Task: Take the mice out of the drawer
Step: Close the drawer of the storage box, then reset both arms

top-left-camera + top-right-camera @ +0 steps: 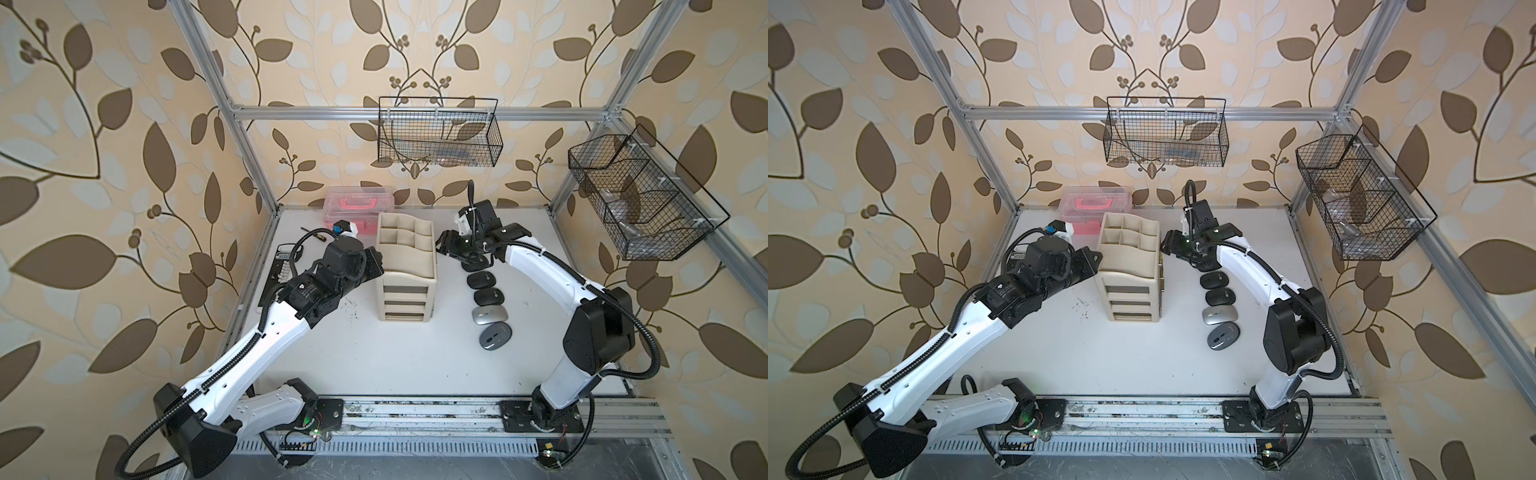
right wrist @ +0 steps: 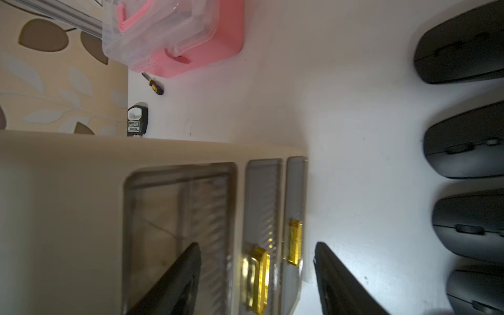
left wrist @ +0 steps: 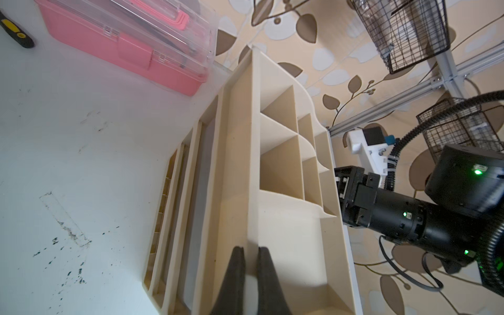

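Note:
A beige organizer (image 1: 405, 286) stands mid-table, its translucent drawers (image 2: 263, 207) facing right with gold handles (image 2: 257, 275). My left gripper (image 3: 251, 248) is shut on the thin top wall of the organizer's left side (image 1: 379, 266). At the drawer side my right gripper (image 2: 256, 245) is open (image 1: 442, 243), fingers either side of the handles and touching none. The mice lie in a row on the table right of the organizer: black ones, one silver and one dark grey (image 1: 495, 333) in both top views. The right wrist view shows several black ones (image 2: 466, 147). The drawers' insides are hidden.
A pink box with a clear lid (image 1: 353, 208) sits behind the organizer, a small screwdriver (image 3: 19, 32) beside it. A black device (image 1: 284, 266) lies near the table's left edge under my left arm. Wire baskets (image 1: 440, 133) (image 1: 636, 199) hang on the walls.

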Available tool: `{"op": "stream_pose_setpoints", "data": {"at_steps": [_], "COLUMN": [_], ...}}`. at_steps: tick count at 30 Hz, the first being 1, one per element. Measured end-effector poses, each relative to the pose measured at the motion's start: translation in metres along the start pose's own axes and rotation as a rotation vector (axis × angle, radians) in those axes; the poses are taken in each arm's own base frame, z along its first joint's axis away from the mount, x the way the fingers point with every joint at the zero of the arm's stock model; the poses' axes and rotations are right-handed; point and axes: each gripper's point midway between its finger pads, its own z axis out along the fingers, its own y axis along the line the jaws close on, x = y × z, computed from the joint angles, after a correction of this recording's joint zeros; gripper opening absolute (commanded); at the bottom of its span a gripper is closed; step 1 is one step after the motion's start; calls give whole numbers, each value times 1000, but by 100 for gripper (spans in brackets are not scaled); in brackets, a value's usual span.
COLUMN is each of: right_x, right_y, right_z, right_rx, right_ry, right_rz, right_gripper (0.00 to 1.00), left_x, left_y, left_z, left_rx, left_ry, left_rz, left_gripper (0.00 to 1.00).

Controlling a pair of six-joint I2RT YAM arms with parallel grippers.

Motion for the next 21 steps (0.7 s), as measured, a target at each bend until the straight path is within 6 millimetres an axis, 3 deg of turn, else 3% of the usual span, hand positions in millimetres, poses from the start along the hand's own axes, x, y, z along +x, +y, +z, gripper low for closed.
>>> {"op": "stream_pose_setpoints", "data": {"at_steps": [3, 4, 7, 9, 10, 12, 14, 16, 18, 21], "right_x": [10, 15, 9, -1, -7, -16, -21, -15, -2, 24], "right_y": [-16, -22, -42, -62, -75, -103, -139, -174, -207, -261], "right_z": [-4, -8, -25, -47, -61, -91, -123, -143, -149, -138], "right_rx": [-8, -8, 24, 75, 109, 191, 290, 385, 469, 600], "right_ry": [9, 20, -13, -88, -141, -258, -410, -529, -603, -629], "right_rz": [13, 20, 31, 36, 40, 53, 75, 100, 121, 150], "right_gripper": [69, 69, 77, 86, 92, 100, 100, 100, 100, 100], "left_x": [1, 0, 3, 9, 10, 8, -4, -23, -47, -72], "left_y": [-2, -2, -1, 5, 8, 11, 17, 29, 55, 122], "left_z": [1, 1, -1, -3, -6, -13, -27, -47, -71, -98], "left_rx": [3, 3, -9, -39, -54, -81, -119, -196, -309, -547], "left_ry": [7, 9, 29, 61, 73, 74, 24, -63, -181, -363], "left_rz": [10, 14, 40, 57, 72, 108, 155, 187, 192, 171], "left_gripper": [0, 7, 50, 77, 96, 99, 99, 99, 99, 99]}}
